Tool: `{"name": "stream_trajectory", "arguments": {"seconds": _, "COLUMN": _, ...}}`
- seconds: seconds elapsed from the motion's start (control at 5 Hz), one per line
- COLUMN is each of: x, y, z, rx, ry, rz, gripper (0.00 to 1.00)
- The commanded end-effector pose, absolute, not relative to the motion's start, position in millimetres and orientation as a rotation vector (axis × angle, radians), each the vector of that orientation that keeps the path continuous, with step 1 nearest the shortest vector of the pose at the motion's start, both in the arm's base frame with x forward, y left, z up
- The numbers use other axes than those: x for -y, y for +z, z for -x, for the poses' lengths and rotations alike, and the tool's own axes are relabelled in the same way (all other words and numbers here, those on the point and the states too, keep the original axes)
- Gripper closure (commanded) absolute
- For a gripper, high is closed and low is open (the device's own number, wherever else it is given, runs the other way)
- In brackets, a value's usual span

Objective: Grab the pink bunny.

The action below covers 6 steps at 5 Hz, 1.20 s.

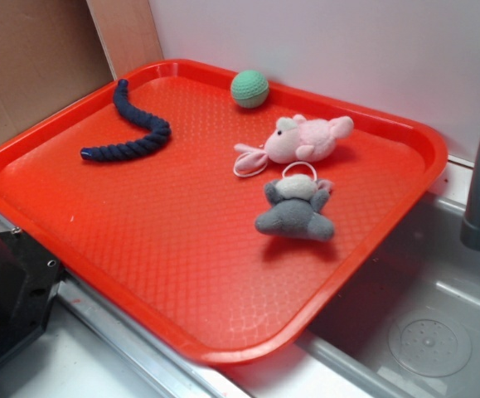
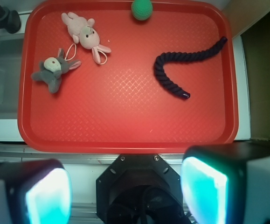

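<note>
Wrist view: the gripper (image 2: pixel 125 193) hangs above the near edge of the red tray (image 2: pixel 125 130), its two fingers (image 2: pixel 48 193) spread wide, holding and touching nothing. One pink bunny (image 1: pixel 302 139) lies toward the tray's far side, just beside one grey plush animal (image 1: pixel 296 209). One green knitted ball (image 1: pixel 249 88) and one dark blue rope (image 1: pixel 136 128) lie well apart.

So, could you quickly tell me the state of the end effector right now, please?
End effector: open, holding nothing, back from the red tray; pink bunny untouched.
</note>
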<state>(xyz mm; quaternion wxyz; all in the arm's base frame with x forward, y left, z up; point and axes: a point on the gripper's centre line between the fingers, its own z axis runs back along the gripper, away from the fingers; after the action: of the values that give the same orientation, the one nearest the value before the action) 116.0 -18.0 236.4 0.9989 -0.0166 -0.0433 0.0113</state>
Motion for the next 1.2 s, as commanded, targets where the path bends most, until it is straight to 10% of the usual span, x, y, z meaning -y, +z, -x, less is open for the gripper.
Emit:
{"name": "stream_trajectory", "arguments": {"seconds": 0.0, "x": 18, "y": 236, "z": -116, "rx": 0.087, "ry": 0.023, "rz": 0.033, "gripper": 0.00}}
{"name": "stream_trajectory", "arguments": {"seconds": 0.8, "x": 11, "y": 195, "z": -201, "rx": 0.323, "ry": 0.028, "rz": 0.007, "gripper": 0.00}}
{"name": "stream_trajectory", "arguments": {"seconds": 1.0, "x": 30, "y": 172, "z": -235, "rx": 0.405, "ry": -0.131, "rz": 0.089, "gripper": 0.00}}
